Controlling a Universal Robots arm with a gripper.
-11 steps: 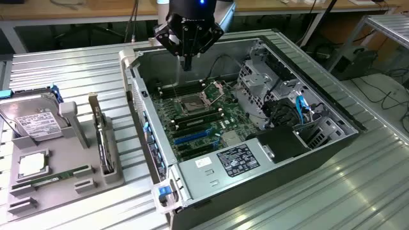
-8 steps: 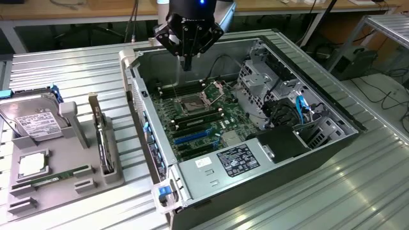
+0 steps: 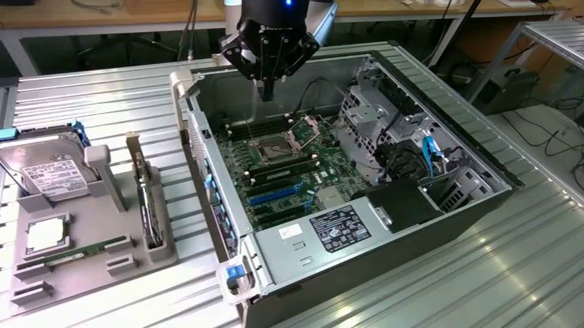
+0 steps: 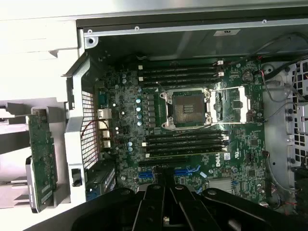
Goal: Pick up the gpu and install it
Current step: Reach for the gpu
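Above the open computer case (image 3: 429,249), the gripper (image 3: 267,92) is hanging with its fingers pressed together, gripping nothing and pointing down at the motherboard (image 3: 239,154). Outside the case, on the exterior view's left, the gpu (image 3: 146,205) is standing on edge in the grey holder (image 3: 91,270), untouched. Judgement: pick-up and installation are both remaining, and the blue expansion slots (image 3: 273,196) are lying bare.

Open case (image 3: 474,225) on slatted table (image 3: 511,273); motherboard (image 3: 292,186) inside, socket (image 3: 273,147) uncovered. Labelled power supply (image 3: 333,229) at the near end. On the exterior view's left, grey tray (image 3: 91,277) with hard drive (image 3: 46,167), chip (image 3: 46,236), RAM stick (image 3: 82,249).
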